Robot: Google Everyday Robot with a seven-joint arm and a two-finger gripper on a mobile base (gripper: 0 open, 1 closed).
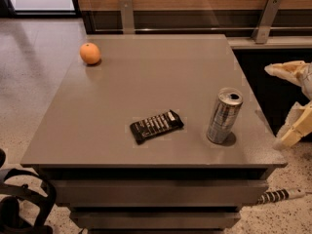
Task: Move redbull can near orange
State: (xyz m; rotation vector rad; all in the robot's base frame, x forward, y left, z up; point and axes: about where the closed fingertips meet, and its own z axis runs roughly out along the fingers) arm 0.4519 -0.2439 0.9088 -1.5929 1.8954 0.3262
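The redbull can (pixel 224 116) stands upright near the table's front right corner, silver-grey with a shiny top. The orange (pixel 90 53) sits at the far left corner of the table, a long way from the can. My gripper (pixel 289 103) hovers off the table's right edge, to the right of the can and not touching it. Its cream fingers (pixel 294 133) are spread apart and hold nothing.
A flat black snack bar wrapper (pixel 156 126) lies on the grey table (pixel 146 82) left of the can. A wooden wall with metal brackets (pixel 126 13) runs behind the table. Black straps (pixel 19 204) lie on the floor at the front left.
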